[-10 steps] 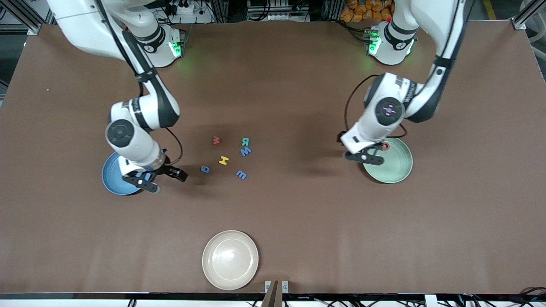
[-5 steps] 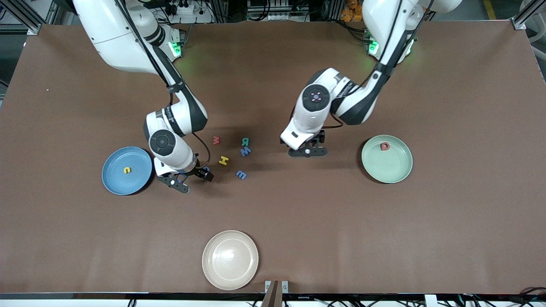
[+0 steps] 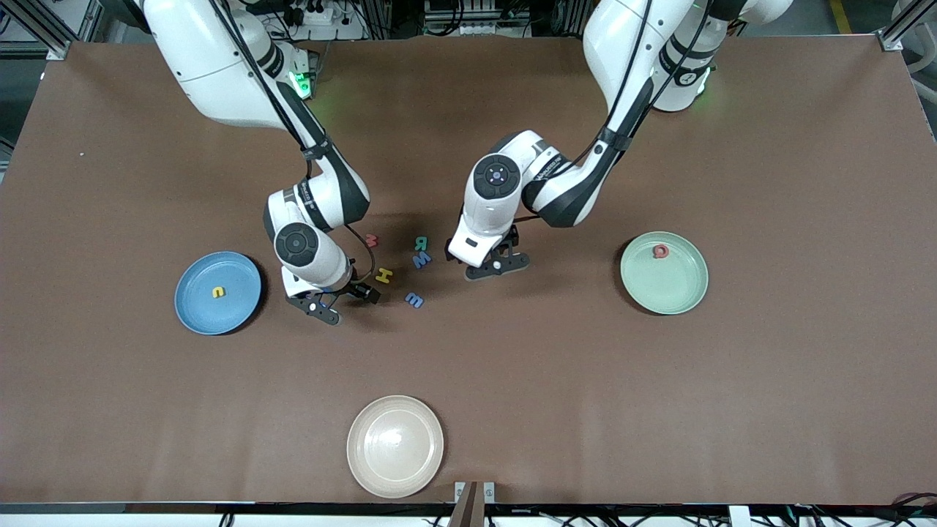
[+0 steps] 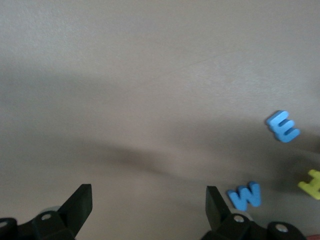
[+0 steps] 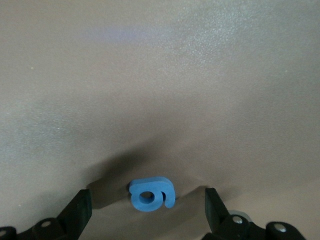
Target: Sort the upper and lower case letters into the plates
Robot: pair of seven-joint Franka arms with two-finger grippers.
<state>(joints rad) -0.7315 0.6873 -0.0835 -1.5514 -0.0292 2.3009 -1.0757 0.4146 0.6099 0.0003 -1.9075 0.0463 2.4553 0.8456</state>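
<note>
Here, right hand [image 3: 334, 301] open, hiding blue letter [image 5: 152, 194]; left hand [image 3: 496, 263] open, empty.

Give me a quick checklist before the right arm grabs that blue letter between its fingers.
1. Right tool open: ok.
2. Blue g lies between its fingers: ok.
3. Nothing held by the right tool: ok.
4. Left tool open, clear of the right one: ok.
5. Blue plate has room, only a yellow letter in it: ok.
6. Which plate takes lowercase: cannot tell.
</note>
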